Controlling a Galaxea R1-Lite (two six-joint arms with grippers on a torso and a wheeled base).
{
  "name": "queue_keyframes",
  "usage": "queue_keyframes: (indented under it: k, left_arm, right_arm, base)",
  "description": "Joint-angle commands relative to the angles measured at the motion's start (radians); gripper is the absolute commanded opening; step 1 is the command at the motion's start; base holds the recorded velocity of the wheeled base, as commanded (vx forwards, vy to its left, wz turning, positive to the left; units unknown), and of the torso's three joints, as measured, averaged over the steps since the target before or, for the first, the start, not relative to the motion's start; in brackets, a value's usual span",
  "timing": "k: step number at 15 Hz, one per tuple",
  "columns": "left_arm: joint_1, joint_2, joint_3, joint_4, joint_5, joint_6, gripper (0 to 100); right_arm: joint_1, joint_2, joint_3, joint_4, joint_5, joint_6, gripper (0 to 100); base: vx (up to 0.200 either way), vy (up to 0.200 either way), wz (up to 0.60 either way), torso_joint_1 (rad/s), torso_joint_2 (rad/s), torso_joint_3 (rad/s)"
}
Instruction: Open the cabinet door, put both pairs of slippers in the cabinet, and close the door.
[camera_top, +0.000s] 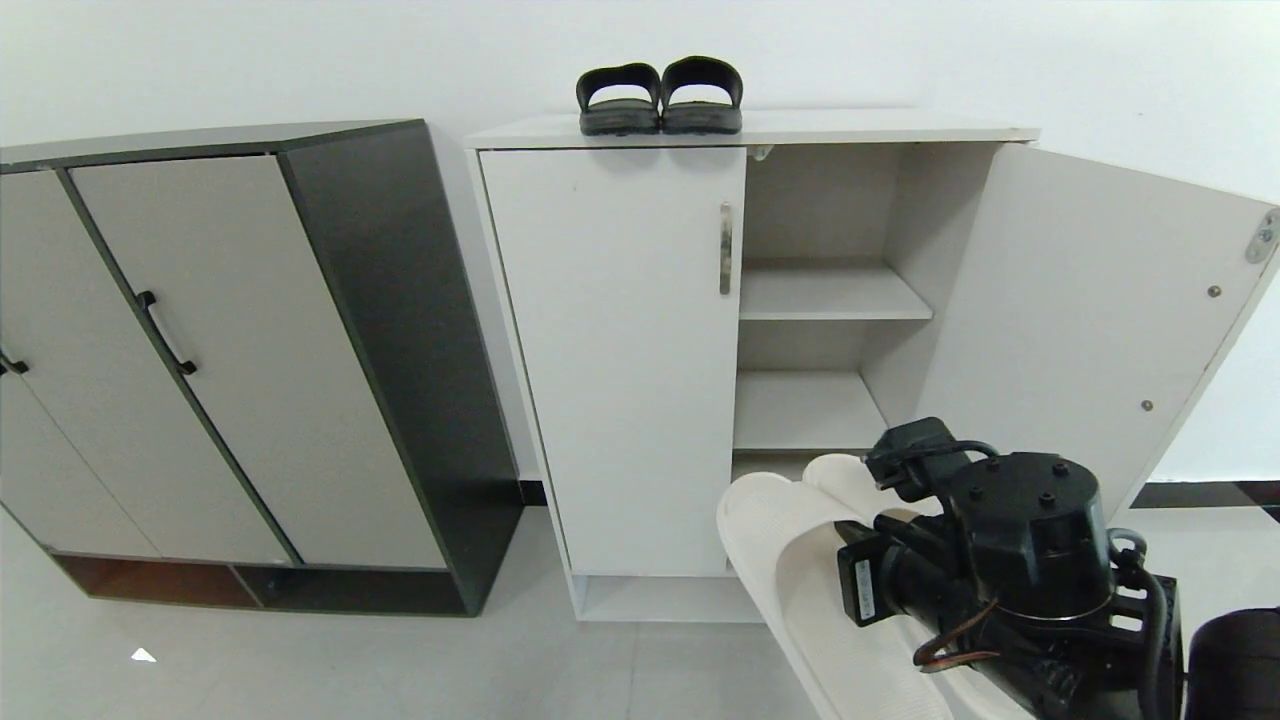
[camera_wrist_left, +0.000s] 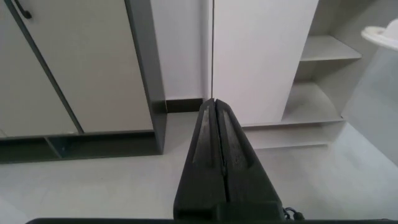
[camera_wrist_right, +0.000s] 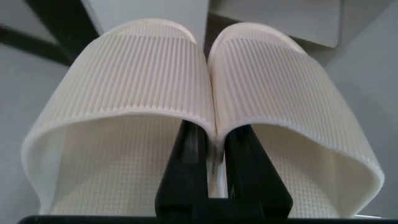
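White slippers (camera_top: 790, 540) held low before the open white cabinet (camera_top: 620, 380); black slippers (camera_top: 660, 95) on its top.

Head view: the black slippers stand side by side on the cabinet top, above the closed left door. The right door (camera_top: 1080, 320) is swung open and shows two shelves (camera_top: 830, 295). The white slippers are partly covered by the right arm (camera_top: 1010, 560) and cut off by the lower edge of the picture. Left wrist view: the left hand (camera_wrist_left: 216, 124) has its fingers pressed together with nothing between them. It is above the floor (camera_wrist_left: 93, 186), near the grey cabinet (camera_wrist_left: 93, 62), and one white slipper tip shows at the corner. Right wrist view: the right hand (camera_wrist_right: 216, 134) grips the two touching inner edges of the white slippers, which hide most of the cabinet behind them.
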Motion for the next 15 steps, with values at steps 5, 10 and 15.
queue_keyframes:
  k: [5,10,15]
  left_arm:
    - [0.007,-0.039,0.001,0.001,0.0,-0.001,0]
    - [0.007,-0.039,0.001,0.001,0.0,-0.001,0]
    - [0.007,-0.039,0.001,0.001,0.0,-0.004,0]
  right_arm:
    - [0.008,0.23,-0.204,-0.023,-0.249,0.069,0]
    - [0.002,0.308,-0.253,-0.031,-0.284,0.121,0]
    - [0.002,0.318,-0.252,-0.033,-0.285,0.123,0]
  base:
    - [0.0,0.0,0.0,0.0,0.0,0.0]
    - [0.0,-0.16,0.0,0.001,0.0,0.004]
    - [0.0,-0.12,0.0,0.004,0.0,0.0]
